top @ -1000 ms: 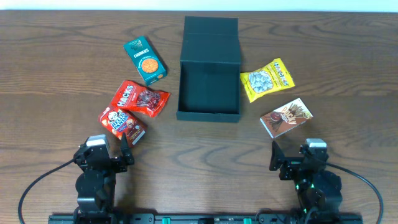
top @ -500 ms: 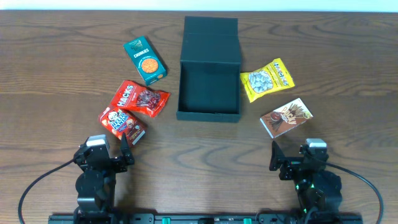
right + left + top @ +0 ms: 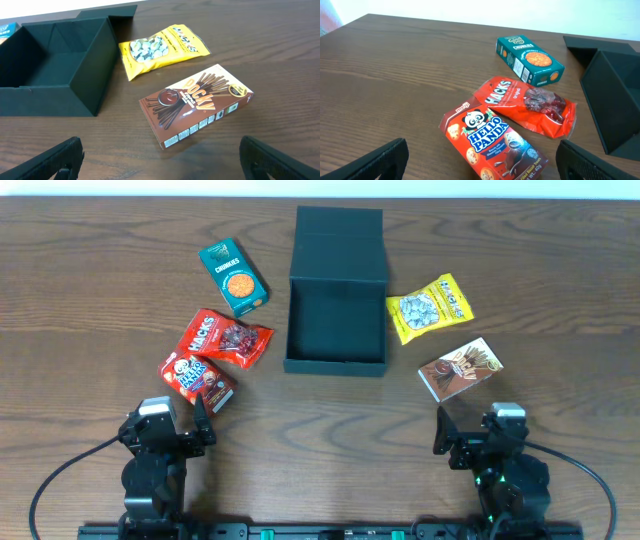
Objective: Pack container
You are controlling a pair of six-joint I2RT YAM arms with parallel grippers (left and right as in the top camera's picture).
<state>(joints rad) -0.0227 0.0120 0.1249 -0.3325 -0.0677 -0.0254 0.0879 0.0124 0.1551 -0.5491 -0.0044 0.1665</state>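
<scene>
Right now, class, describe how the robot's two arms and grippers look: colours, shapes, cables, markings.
Both arms are matte black and blocky. The left gripper and right gripper each carry a pale grey cap and dark flat fingers. A thin black cable loops from each base; small green lights glow on the right arm.

One container (image 3: 336, 365), up at twelve o'clock. Five snack packs around it, three boxes and two bags. Three lie at its nine o'clock: one teal cookie box (image 3: 233, 278), one red Hacks bag (image 3: 225, 339), one red Hello Panda box (image 3: 197, 377). Two lie at its three o'clock: one yellow bag (image 3: 429, 307), one brown Pocky box (image 3: 460, 368).
</scene>
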